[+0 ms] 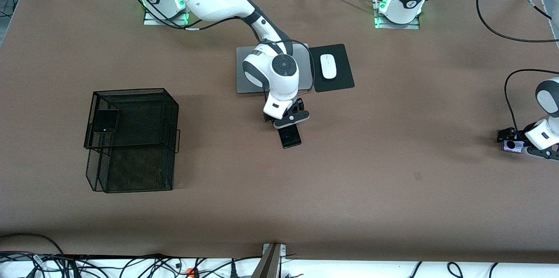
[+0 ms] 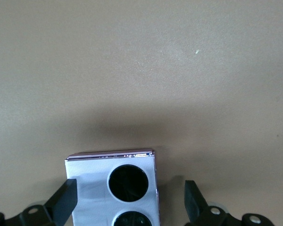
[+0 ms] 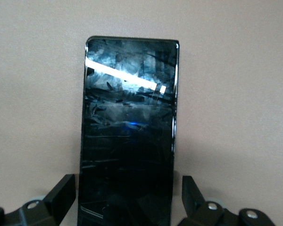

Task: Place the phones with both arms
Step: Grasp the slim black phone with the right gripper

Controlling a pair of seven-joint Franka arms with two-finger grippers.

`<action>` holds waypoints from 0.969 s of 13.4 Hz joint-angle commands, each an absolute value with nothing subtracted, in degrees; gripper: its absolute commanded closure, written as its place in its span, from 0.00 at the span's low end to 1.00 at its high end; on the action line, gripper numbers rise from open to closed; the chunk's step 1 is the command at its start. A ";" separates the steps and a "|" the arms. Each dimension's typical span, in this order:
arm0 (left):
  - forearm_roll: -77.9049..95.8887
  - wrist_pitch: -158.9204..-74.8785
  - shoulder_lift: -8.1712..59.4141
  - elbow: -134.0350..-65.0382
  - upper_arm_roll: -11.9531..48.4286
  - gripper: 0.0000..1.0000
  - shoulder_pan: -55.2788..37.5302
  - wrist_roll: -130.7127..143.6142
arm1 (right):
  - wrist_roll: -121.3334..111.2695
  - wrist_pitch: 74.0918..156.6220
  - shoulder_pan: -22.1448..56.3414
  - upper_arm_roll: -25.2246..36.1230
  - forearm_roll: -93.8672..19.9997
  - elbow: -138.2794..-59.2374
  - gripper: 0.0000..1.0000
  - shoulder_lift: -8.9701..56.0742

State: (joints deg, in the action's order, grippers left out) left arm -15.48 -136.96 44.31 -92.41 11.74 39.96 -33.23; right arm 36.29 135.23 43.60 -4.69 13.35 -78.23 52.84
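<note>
The long slim black phone (image 1: 291, 136) lies flat on the brown table, nearer the front camera than the grey laptop. My right gripper (image 1: 287, 126) is down over its end, open, with a finger on each side of it (image 3: 127, 186) and small gaps to the phone's edges (image 3: 127, 117). The squarish lilac phone (image 1: 512, 146) with two dark lenses lies at the left arm's end of the table. My left gripper (image 1: 515, 144) is open around it (image 2: 129, 188); one finger (image 2: 66, 197) meets the phone's side (image 2: 92, 181), the other stands apart. The squarish black folded phone (image 1: 106, 121) lies in the upper tier of the mesh basket.
A black wire-mesh two-tier basket (image 1: 131, 91) stands toward the right arm's end of the table. A grey laptop (image 1: 244, 72) lies partly under the right arm. Beside it a white mouse (image 1: 328, 66) rests on a black pad (image 1: 343, 82). Cables run along the table's front edge.
</note>
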 commanded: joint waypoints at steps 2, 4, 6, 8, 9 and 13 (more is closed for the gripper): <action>-18.00 -137.46 44.30 -92.11 12.04 0.00 40.61 -34.28 | 38.31 135.53 43.51 -5.01 14.06 -76.82 0.39 53.79; -18.46 -137.46 44.30 -92.02 12.04 0.00 40.69 -34.28 | 38.23 135.44 43.51 -5.01 13.98 -76.64 0.77 53.70; -18.46 -137.55 45.08 -91.85 12.04 0.00 41.04 -34.28 | 38.06 134.74 43.51 -5.01 13.89 -76.38 0.89 53.27; -18.54 -137.98 45.26 -91.67 12.04 0.00 41.13 -34.28 | 38.14 131.68 43.59 -5.01 13.80 -76.20 0.92 51.60; -18.54 -138.34 45.61 -91.67 11.95 0.00 41.13 -34.28 | 38.67 128.35 43.59 -5.10 13.80 -74.90 0.96 50.37; -18.54 -138.43 46.05 -91.67 12.04 0.00 41.57 -34.28 | 38.67 110.34 43.59 -5.27 13.45 -62.08 1.00 48.52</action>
State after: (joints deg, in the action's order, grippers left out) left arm -17.03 -137.85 45.27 -92.38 11.50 40.86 -33.37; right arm 37.91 117.91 43.64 -4.79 13.34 -67.86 49.84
